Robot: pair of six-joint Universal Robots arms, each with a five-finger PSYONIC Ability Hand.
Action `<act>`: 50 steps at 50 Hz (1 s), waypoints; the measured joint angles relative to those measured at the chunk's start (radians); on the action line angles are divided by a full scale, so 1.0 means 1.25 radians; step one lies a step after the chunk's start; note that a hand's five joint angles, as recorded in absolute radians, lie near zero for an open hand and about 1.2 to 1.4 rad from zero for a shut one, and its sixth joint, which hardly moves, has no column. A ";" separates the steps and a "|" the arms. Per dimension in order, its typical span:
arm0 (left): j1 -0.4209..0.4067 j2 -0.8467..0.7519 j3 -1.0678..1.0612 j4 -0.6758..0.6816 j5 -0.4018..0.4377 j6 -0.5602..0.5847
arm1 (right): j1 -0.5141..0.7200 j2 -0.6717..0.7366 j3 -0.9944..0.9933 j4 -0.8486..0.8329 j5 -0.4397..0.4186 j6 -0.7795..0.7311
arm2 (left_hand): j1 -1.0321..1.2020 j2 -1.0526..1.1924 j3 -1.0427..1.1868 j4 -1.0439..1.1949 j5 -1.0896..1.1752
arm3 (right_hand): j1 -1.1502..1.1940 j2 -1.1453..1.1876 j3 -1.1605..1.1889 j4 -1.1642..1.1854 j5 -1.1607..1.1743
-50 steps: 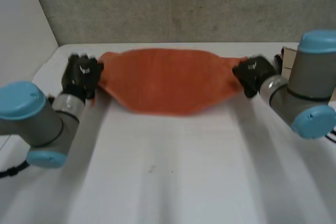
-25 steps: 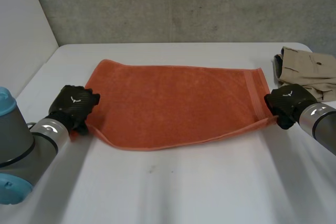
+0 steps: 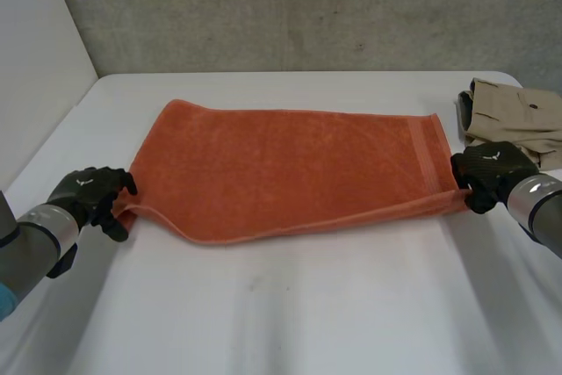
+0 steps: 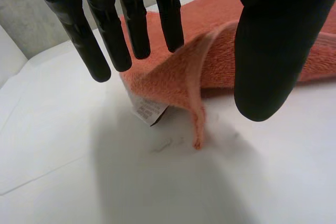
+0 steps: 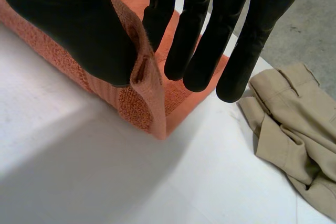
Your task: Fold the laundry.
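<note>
With the left hand point(image 3: 88, 192), pinching the near corner of the orange towel point(image 3: 290, 177) between straight fingers and thumb, just off the white table point(image 3: 307, 305). Below that pinch, a white label point(image 4: 148, 111), print unreadable. With the right hand point(image 3: 492, 173), clamping the opposite near corner, thumb hiding the fold's top. Between both hands, flat on the table. Just beyond the right hand, a beige garment point(image 3: 518, 120), partly cut off.
</note>
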 measured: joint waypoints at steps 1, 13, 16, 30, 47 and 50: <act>0.000 -0.003 0.002 0.001 0.000 -0.001 | 0.000 0.000 0.001 0.000 0.000 0.000 | 0.000 0.000 0.000 0.000 0.000 | 0.000 0.000 0.000 0.000 0.000; 0.000 -0.093 0.067 0.025 -0.015 -0.019 | 0.002 0.000 0.015 0.000 -0.006 -0.001 | 0.072 0.071 0.067 0.073 0.069 | 0.000 0.000 0.000 0.000 0.000; -0.001 -0.100 0.078 0.032 -0.032 -0.035 | 0.002 0.000 0.016 0.000 -0.006 -0.001 | 0.076 0.074 0.069 0.076 0.070 | 0.000 0.000 0.000 0.000 0.000; -0.007 -0.102 0.096 0.050 -0.139 -0.148 | 0.000 -0.001 0.028 0.000 -0.007 -0.004 | 0.076 0.074 0.069 0.075 0.070 | 0.000 0.000 0.000 0.000 0.000; -0.003 -0.095 0.097 0.024 -0.150 -0.135 | 0.000 -0.004 0.025 0.006 -0.006 -0.012 | 0.513 0.538 0.531 0.539 0.492 | 0.000 0.000 0.000 0.000 0.000; -0.006 -0.068 0.092 -0.010 -0.149 -0.116 | -0.001 -0.012 0.022 0.028 -0.004 -0.027 | 0.513 0.539 0.531 0.539 0.492 | 0.000 0.000 0.000 0.000 0.000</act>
